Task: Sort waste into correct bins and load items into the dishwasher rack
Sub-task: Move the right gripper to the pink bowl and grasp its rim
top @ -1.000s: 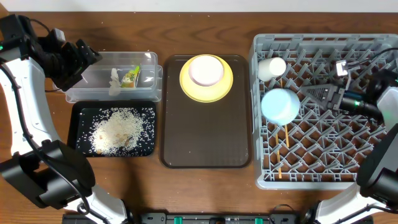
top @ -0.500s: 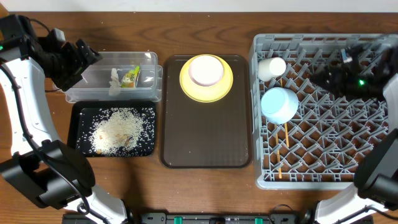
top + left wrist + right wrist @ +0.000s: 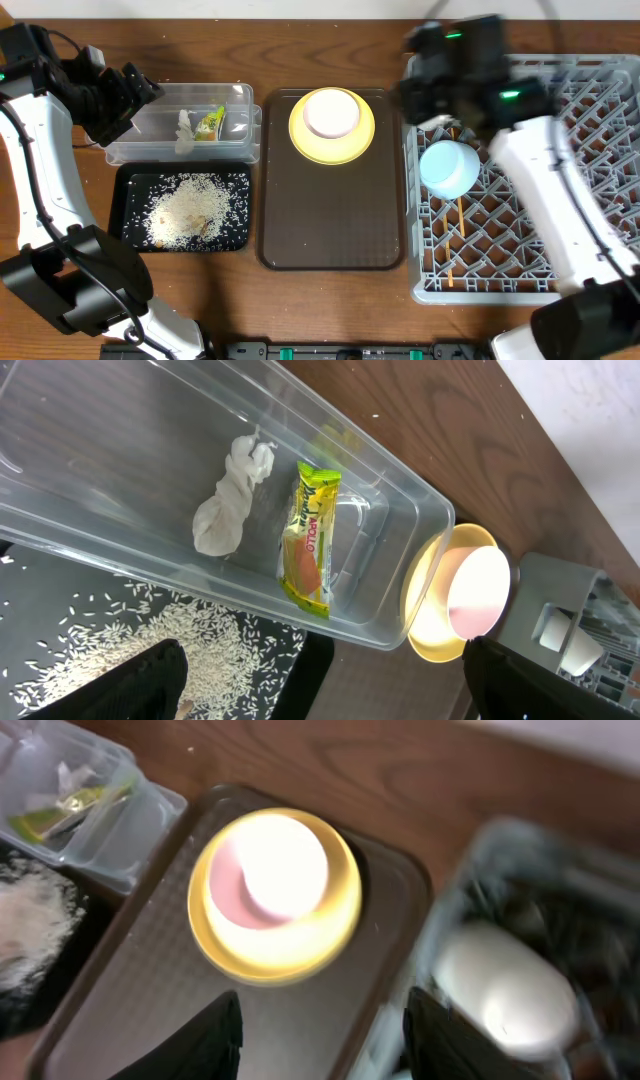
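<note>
The yellow plate (image 3: 352, 143) carries the white bowl (image 3: 331, 112) at the far end of the brown serving tray. Both show in the right wrist view (image 3: 215, 935), (image 3: 278, 870). The light blue bowl (image 3: 450, 168) lies upturned in the grey rack (image 3: 480, 270), with chopsticks (image 3: 461, 222) below it. The clear tub (image 3: 140, 125) holds the tissue (image 3: 230, 500) and snack wrapper (image 3: 308, 550). Rice (image 3: 190, 208) lies in the black tray (image 3: 128, 180). My right gripper (image 3: 325, 1045) is open and empty over the rack's far-left corner. My left gripper (image 3: 330, 700) is open and empty by the tub.
The dark brown serving tray (image 3: 330, 220) lies between the bins and the rack. My right arm (image 3: 540, 170) crosses the rack and covers the spot where the white cup stood; a white cup (image 3: 575, 645) shows in the left wrist view.
My right arm has swung left from the rack's right side to its far-left corner, beside the plate. The left arm has not moved.
</note>
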Action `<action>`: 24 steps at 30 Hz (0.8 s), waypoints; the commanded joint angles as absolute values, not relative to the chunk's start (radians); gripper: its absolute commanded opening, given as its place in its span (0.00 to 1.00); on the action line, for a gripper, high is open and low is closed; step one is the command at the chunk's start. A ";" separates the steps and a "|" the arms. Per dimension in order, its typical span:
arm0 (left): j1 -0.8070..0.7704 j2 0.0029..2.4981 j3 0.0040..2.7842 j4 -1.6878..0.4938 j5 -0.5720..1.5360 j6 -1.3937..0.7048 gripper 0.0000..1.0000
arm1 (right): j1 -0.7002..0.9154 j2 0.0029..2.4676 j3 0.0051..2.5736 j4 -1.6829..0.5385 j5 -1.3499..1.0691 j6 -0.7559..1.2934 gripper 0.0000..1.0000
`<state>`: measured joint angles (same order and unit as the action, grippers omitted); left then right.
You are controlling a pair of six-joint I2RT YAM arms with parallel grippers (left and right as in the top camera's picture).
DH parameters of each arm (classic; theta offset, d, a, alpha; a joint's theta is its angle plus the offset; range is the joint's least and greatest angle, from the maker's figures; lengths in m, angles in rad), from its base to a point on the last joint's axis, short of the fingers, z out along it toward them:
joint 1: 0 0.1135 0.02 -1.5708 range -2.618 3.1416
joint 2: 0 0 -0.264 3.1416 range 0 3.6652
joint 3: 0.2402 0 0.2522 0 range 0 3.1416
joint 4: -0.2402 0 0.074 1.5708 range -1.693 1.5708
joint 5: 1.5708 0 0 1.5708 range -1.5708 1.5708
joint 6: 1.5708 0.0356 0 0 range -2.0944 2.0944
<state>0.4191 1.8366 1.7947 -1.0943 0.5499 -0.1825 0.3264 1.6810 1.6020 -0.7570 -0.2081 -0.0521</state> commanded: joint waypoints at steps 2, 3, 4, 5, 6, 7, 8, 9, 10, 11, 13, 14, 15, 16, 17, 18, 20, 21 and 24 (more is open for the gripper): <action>0.422 1.834 1.797 -1.097 0.548 -0.176 0.91 | 0.460 1.745 1.608 -0.669 0.019 -0.092 0.54; 0.422 1.834 1.797 -1.097 0.548 -0.176 0.91 | 0.485 1.763 1.608 -0.641 0.025 -0.115 0.54; 0.422 1.835 1.797 -1.097 0.548 -0.176 0.91 | 0.504 1.782 1.608 -0.620 0.027 -0.132 0.54; 0.422 1.835 1.797 -1.097 0.548 -0.176 0.91 | 0.524 1.803 1.608 -0.597 0.027 -0.150 0.54; 0.422 1.834 1.797 -1.097 0.548 -0.176 0.91 | 0.540 1.827 1.608 -0.578 0.027 -0.167 0.54; 0.422 1.834 1.797 -1.097 0.548 -0.176 0.91 | 0.553 1.850 1.608 -0.562 0.027 -0.181 0.54; 0.422 1.835 1.797 -1.097 0.548 -0.176 0.91 | 0.562 1.872 1.608 -0.548 0.027 -0.186 0.48; 0.422 1.834 1.797 -1.097 0.548 -0.176 0.91 | 0.571 1.899 1.608 -0.530 0.026 -0.189 0.42; 0.422 1.834 1.797 -1.097 0.548 -0.176 0.91 | 0.578 1.926 1.608 -0.511 0.026 -0.189 0.37; 0.422 1.835 1.797 -1.097 0.548 -0.176 0.91 | 0.583 1.952 1.608 -0.494 0.025 -0.188 0.36; 0.422 1.835 1.797 -1.097 0.548 -0.176 0.91 | 0.590 1.996 1.608 -0.467 0.020 -0.187 0.35; 0.422 1.835 1.797 -1.097 0.548 -0.176 0.91 | 0.594 2.020 1.608 -0.457 0.017 -0.183 0.35; 0.422 1.835 1.797 -1.097 0.548 -0.176 0.91 | 0.599 2.043 1.608 -0.452 0.016 -0.176 0.36; 0.422 1.835 1.797 -1.097 0.548 -0.176 0.91 | 0.602 2.055 1.608 -0.452 0.013 -0.173 0.36; 0.422 1.835 1.797 -1.097 0.548 -0.176 0.91 | 0.605 2.072 1.608 -0.452 0.009 -0.173 0.36; 0.422 1.835 1.797 -1.097 0.548 -0.176 0.91 | 0.608 2.082 1.608 -0.450 0.007 -0.173 0.36; 0.422 1.835 1.797 -1.097 0.548 -0.176 0.91 | 0.614 2.099 1.608 -0.441 0.007 -0.173 0.36; 0.422 1.835 1.797 -1.097 0.548 -0.176 0.91 | 0.617 2.107 1.608 -0.437 0.007 -0.173 0.36; 0.422 1.835 1.797 -1.097 0.548 -0.176 0.91 | 0.624 2.114 1.608 -0.434 0.006 -0.173 0.36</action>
<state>0.4191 1.8366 1.7947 -1.0943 0.5499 -0.1825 0.6048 2.1052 1.6016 -0.4435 0.0002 -0.1665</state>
